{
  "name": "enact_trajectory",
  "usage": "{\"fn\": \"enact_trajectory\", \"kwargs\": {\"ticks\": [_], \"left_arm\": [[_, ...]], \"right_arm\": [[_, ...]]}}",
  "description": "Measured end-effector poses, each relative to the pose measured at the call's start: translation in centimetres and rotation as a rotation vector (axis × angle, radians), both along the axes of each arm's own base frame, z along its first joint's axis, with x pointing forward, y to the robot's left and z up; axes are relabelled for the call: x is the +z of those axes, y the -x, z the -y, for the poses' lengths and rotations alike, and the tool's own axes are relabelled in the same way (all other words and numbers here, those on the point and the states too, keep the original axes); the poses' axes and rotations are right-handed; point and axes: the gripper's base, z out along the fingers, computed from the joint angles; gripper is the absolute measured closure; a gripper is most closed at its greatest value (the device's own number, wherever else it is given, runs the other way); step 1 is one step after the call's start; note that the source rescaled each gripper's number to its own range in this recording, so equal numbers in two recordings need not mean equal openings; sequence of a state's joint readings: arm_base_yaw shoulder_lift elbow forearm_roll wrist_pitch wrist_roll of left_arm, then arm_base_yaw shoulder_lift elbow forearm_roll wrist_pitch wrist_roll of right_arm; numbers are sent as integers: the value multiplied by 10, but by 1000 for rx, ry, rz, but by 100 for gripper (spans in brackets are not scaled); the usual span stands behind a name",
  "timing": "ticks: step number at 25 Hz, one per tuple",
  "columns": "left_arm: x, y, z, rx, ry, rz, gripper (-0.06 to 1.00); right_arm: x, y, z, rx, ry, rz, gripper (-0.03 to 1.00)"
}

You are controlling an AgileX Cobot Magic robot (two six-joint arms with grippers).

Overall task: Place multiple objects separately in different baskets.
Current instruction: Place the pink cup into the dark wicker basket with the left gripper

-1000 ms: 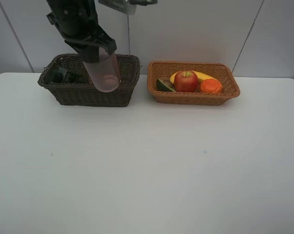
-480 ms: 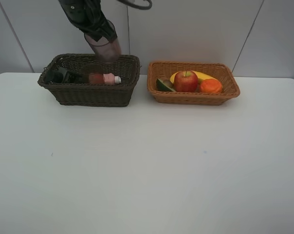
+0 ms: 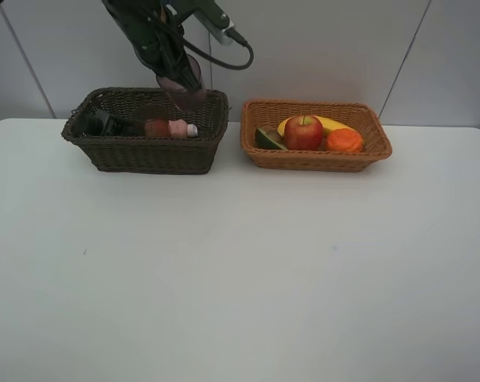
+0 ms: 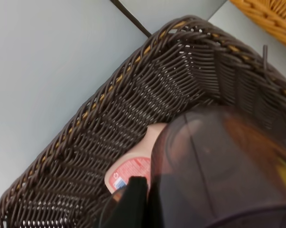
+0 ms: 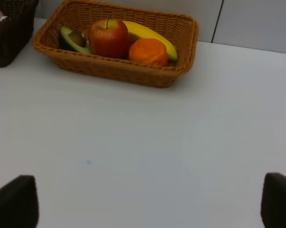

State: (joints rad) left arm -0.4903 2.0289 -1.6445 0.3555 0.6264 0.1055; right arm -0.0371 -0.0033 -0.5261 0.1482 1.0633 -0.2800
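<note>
1. Fruit is sorted: apple (image 3: 303,132), banana (image 3: 325,123), orange (image 3: 345,140) and avocado (image 3: 268,138) lie in the tan basket (image 3: 315,159), just right of the dark basket (image 3: 144,155).
2. Pink bottle (image 3: 172,128) and pump bottle (image 3: 96,123) lie inside the dark basket.
3. Left gripper (image 3: 174,73) is clamped on a cup (image 3: 181,86), tilted above the dark basket's back rim; releasing it appears the main step left.
4. Right gripper (image 5: 147,202) stands wide, empty, over the table in front of the tan basket.

The left arm (image 3: 156,32) reached down from the top of the high view, its wrist tilted and a cable looped beside it. The left gripper (image 3: 178,76) was clamped on a cup (image 3: 184,89). The right gripper (image 5: 143,209) stood wide, only its two dark fingertips (image 5: 13,204) visible in the right wrist view.
</note>
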Motion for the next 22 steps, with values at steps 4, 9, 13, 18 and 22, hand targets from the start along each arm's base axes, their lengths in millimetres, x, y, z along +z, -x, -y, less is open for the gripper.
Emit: {"fn": "enact_trajectory", "kwargs": {"ticks": [4,9,13,18,22], "left_arm": [[-14,-5,2,-18,-22,3,93],[-33,-12,6,-37,-28,4,93],[-42,-15,7,-45,-31,3,93],[-52,-16,7,-48,-47,-13,93],[-55,-17,8,-49,-50,-17,93]], "right_arm": [[0,0,0,0,0,0,-2],[0,0,0,0,0,0,-2],[0,0,0,0,0,0,-2],[0,0,0,0,0,0,-2],[0,0,0,0,0,0,-2]]}}
